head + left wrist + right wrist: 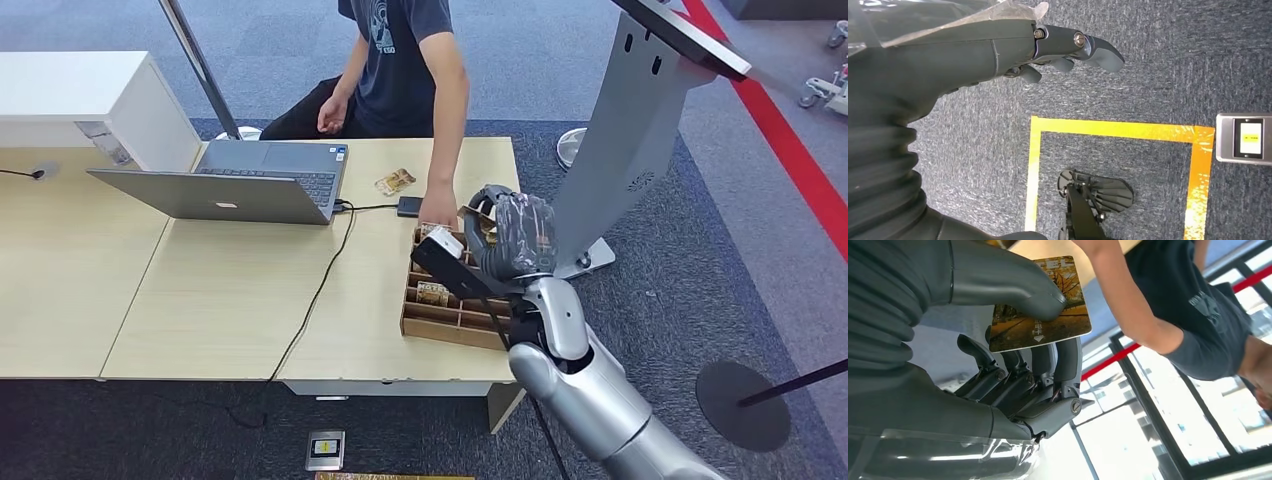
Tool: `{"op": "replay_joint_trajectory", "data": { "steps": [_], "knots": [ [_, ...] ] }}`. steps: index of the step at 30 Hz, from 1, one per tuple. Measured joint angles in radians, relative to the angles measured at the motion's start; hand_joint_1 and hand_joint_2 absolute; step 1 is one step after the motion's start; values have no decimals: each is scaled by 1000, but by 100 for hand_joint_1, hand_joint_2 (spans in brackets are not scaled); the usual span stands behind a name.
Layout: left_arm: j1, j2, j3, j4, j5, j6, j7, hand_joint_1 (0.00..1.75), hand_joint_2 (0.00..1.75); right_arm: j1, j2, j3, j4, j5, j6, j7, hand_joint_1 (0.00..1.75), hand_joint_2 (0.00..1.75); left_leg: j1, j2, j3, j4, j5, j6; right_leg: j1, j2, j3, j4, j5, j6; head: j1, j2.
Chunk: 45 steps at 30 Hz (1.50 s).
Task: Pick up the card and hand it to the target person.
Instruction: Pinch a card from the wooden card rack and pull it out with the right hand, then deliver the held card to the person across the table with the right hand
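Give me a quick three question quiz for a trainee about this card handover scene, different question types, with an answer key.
1. True or false: the right hand pinches the card between thumb and fingers.
2. Multiple choice: the laptop on the table is A) closed, B) open, C) on the floor.
3. Fill in: the person's hand reaches down at the far end of the wooden ____.

Key: 1 true; 2 B; 3 tray.
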State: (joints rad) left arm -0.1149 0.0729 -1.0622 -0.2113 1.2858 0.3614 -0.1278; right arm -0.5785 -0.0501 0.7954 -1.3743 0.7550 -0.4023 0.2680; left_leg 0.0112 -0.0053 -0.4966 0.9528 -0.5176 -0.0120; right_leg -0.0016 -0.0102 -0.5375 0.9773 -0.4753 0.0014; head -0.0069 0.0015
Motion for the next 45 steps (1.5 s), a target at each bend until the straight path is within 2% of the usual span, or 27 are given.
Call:
{"op": "replay_joint_trajectory", "data": {
  "steps": [4, 11, 19, 29, 33, 45],
  "knots": [
    [-21, -1, -2, 0, -24, -12, 12, 0, 175, -48, 25, 0, 103, -11, -52, -104, 161, 175, 0, 0, 0, 0, 0, 0, 0, 0, 0, 0, 0, 0, 0, 0],
    [-63, -1, -21, 0, -52, -18, 30, 0, 175, -187, 110, -1, 395, -10, -177, -246, 161, 175, 0, 0, 0, 0, 1, -1, 0, 0, 0, 1, 1, 0, 0, 0],
    [-77, -3, -38, 0, -56, -17, 46, 0, 175, -300, 194, -1, 653, 17, -193, -251, 161, 175, 0, 0, 0, 0, 1, -1, 0, 0, 0, 1, 0, 0, 0, 0],
    [-77, -4, -50, 0, -55, -16, 46, 0, 175, -352, 254, 1, 808, 40, -197, -239, 161, 175, 0, 0, 0, 0, 1, -1, 0, 0, 0, 1, 0, 0, 0, 0],
    [-77, -5, -51, 0, -59, -19, 38, 0, 175, -359, 266, 1, 840, 40, -198, -238, 0, 175, 0, 0, 0, 0, 1, -1, 0, 0, 0, 1, 0, 0, 0, 0],
    [-76, -7, -66, 0, -53, -8, 33, 0, 175, -368, 284, 2, 901, 34, -200, -246, 0, 175, 0, 0, 0, 0, 1, -1, 0, 0, 0, 1, 0, 0, 0, 0]
  ]
}}
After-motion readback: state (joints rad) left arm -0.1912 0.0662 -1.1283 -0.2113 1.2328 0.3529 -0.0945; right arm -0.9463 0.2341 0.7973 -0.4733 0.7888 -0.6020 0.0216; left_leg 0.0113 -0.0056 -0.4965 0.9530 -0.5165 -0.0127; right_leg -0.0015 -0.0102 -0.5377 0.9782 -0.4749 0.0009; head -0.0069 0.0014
